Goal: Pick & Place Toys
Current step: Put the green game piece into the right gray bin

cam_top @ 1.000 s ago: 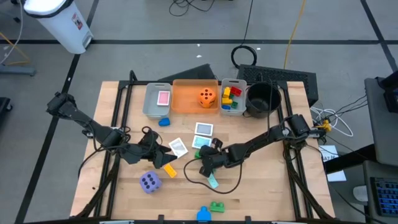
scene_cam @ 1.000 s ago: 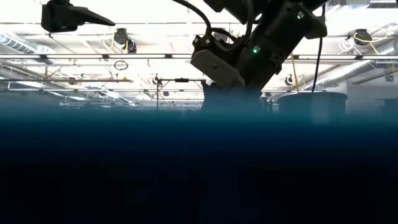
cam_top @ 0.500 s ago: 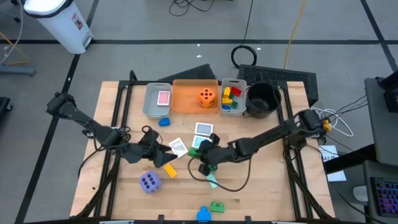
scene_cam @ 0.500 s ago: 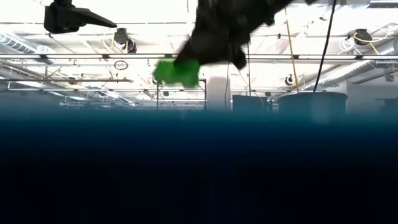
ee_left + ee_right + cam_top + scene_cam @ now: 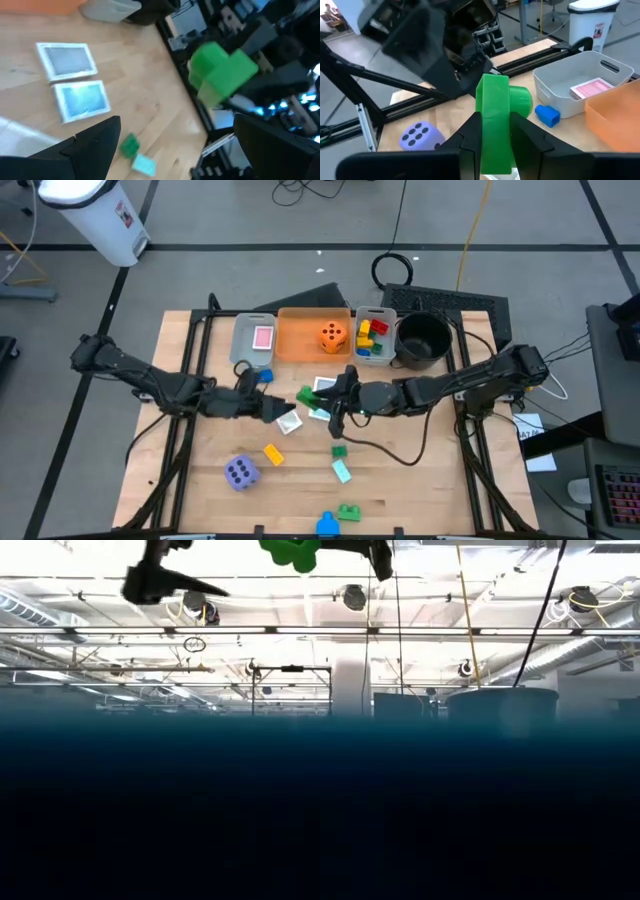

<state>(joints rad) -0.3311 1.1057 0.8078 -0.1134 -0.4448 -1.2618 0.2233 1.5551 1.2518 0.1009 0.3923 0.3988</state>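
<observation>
My right gripper (image 5: 313, 396) is shut on a green brick (image 5: 306, 395) above the table's middle, over the picture cards (image 5: 327, 387). The brick also shows in the right wrist view (image 5: 496, 112), the left wrist view (image 5: 221, 73) and the low view (image 5: 299, 552). My left gripper (image 5: 278, 410) is open and empty just left of it, by a white card (image 5: 290, 421). A purple die (image 5: 240, 472), a yellow brick (image 5: 272, 453), a small green brick (image 5: 338, 450) and a teal piece (image 5: 343, 471) lie flat on the table. My right gripper pinches the green brick's two broad faces (image 5: 495, 142) between its two fingers. The fingers come about level from the table's right side. The brick stands on edge in the hold, a round stud (image 5: 521, 100) sticking out sideways, lifted clear of the table.
Along the far edge stand a grey bin (image 5: 247, 350) with a pink card, an orange bin (image 5: 300, 340) with an orange die (image 5: 333, 335), a small grey bin (image 5: 374, 358) with bricks and a black bowl (image 5: 423, 340). A blue brick (image 5: 263, 375) lies before the grey bin; green (image 5: 349, 511) and blue (image 5: 326, 525) bricks lie near the front edge.
My right gripper has risen from the table with the green brick and gone toward the far edge, over the cards. My left gripper has swung toward the far edge and a little right, ending beside the held brick.
</observation>
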